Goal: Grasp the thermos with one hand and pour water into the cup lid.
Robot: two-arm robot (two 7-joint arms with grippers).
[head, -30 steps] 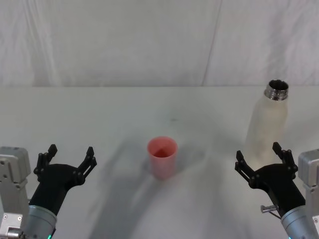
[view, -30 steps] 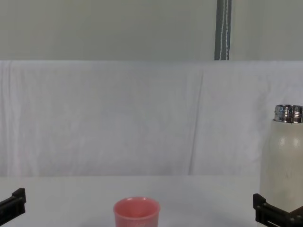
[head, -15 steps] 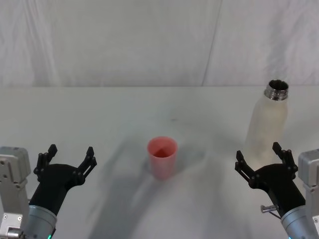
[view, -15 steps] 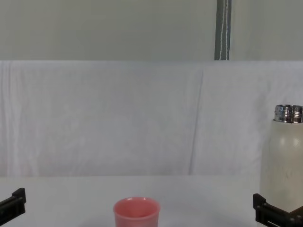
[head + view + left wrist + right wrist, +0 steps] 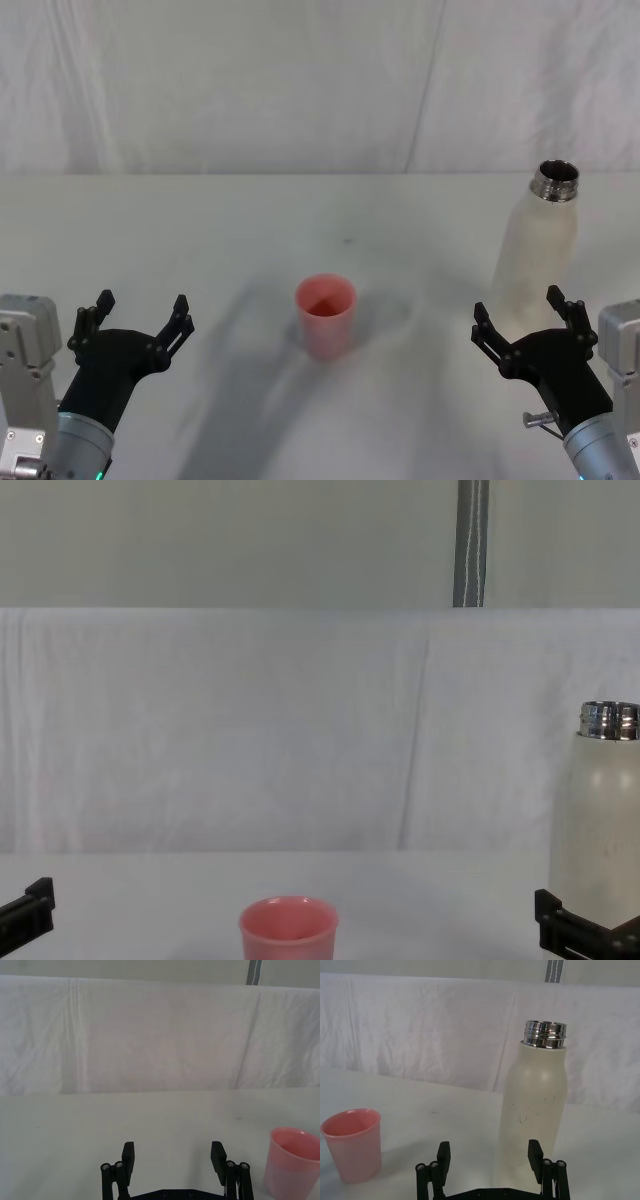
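Observation:
The thermos point(image 5: 538, 246) stands upright on the right of the white table, cream-white with an open steel neck; it also rises in the right wrist view point(image 5: 535, 1110) and at the chest view's right edge point(image 5: 605, 830). My right gripper point(image 5: 525, 312) point(image 5: 489, 1152) hangs open just in front of the thermos, not touching it. The pink cup lid point(image 5: 325, 314) point(image 5: 288, 929) point(image 5: 352, 1142) sits upright mid-table. My left gripper point(image 5: 136, 307) point(image 5: 173, 1155) is open at the near left, well apart from the cup lid point(image 5: 292, 1162).
A white cloth backdrop point(image 5: 300, 90) closes off the far edge of the table point(image 5: 200, 230). A grey vertical pole point(image 5: 471, 542) stands behind the backdrop.

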